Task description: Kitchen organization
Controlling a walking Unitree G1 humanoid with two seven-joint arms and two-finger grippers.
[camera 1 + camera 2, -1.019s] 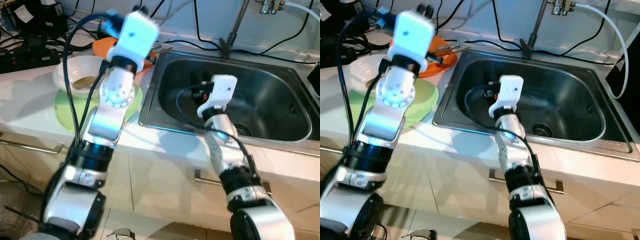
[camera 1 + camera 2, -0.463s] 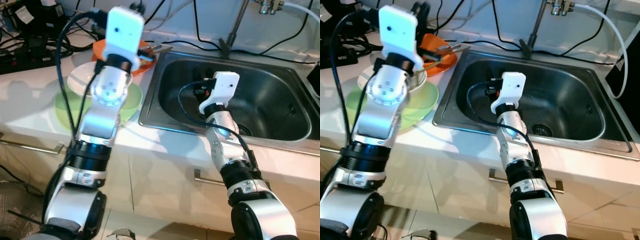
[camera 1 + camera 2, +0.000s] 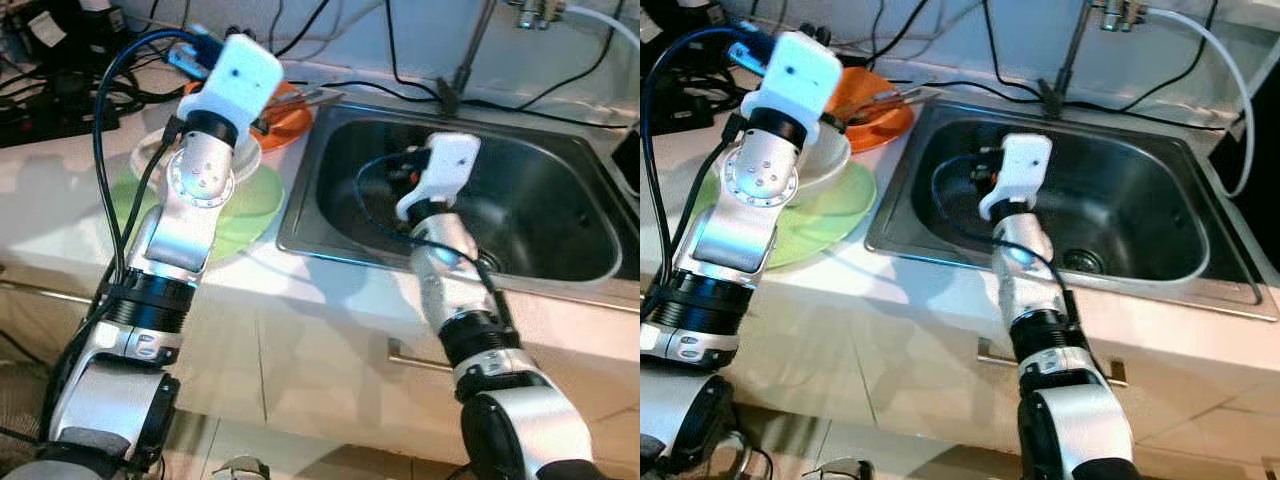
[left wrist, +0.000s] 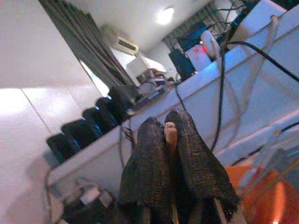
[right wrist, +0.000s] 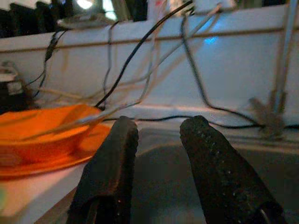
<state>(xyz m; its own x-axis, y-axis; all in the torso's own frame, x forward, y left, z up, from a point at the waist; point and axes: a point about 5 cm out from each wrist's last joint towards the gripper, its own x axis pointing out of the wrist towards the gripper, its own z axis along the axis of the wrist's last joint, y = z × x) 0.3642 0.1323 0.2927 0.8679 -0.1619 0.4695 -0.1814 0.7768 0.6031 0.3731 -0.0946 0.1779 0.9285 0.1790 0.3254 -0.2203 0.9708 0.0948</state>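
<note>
My left gripper (image 4: 169, 123) is raised over the counter's back and points up toward the wall. It is shut on a thin tan stick (image 4: 171, 134) whose tip shows between the fingers. Below the left arm a white bowl (image 3: 822, 166) sits on a green plate (image 3: 830, 215). Beside them is an orange plate (image 3: 880, 115) holding long utensils (image 3: 892, 97). My right gripper (image 5: 159, 126) hangs open and empty over the sink (image 3: 1140, 210), facing the back wall.
A faucet (image 3: 1070, 50) rises behind the sink. Black cables and power strips (image 3: 60, 100) crowd the counter's back left. A white hose (image 3: 1230, 80) curves down at the right. Cabinet fronts (image 3: 890, 360) lie below the counter edge.
My left wrist has tilted over to the left and dropped a little, away from above the orange plate. The right arm has shifted only slightly over the sink.
</note>
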